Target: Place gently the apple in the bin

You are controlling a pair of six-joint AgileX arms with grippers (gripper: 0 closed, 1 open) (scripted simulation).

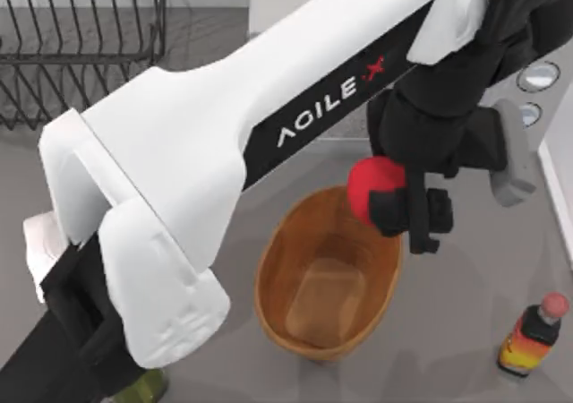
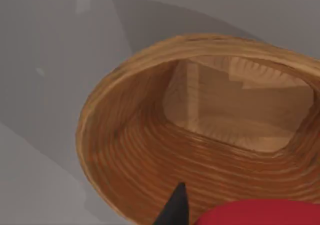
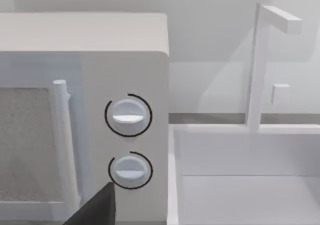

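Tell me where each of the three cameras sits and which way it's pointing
Top view: above the table, looking down on the left arm, whose left gripper holds the apple over the bin.
Left wrist view: on the left wrist, facing into the bin; a dark fingertip shows.
Right wrist view: on the right wrist, facing a microwave and sink.
Shared: top and left wrist show bin and apple.

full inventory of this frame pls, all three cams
Small smooth red apple: 1, red, held in the left gripper over the basket's far rim.
Oval woven wicker basket: 1, orange-brown, table centre, nothing inside.
Black wire dish rack: 1, black, top-left corner.
Red-capped sauce bottle: 1, dark with orange label, lower right, upright.
White microwave with two round dials: 1, white, right wrist view.
White sink with faucet: 1, white, beside the microwave.
Left gripper: 1, black, above the basket.
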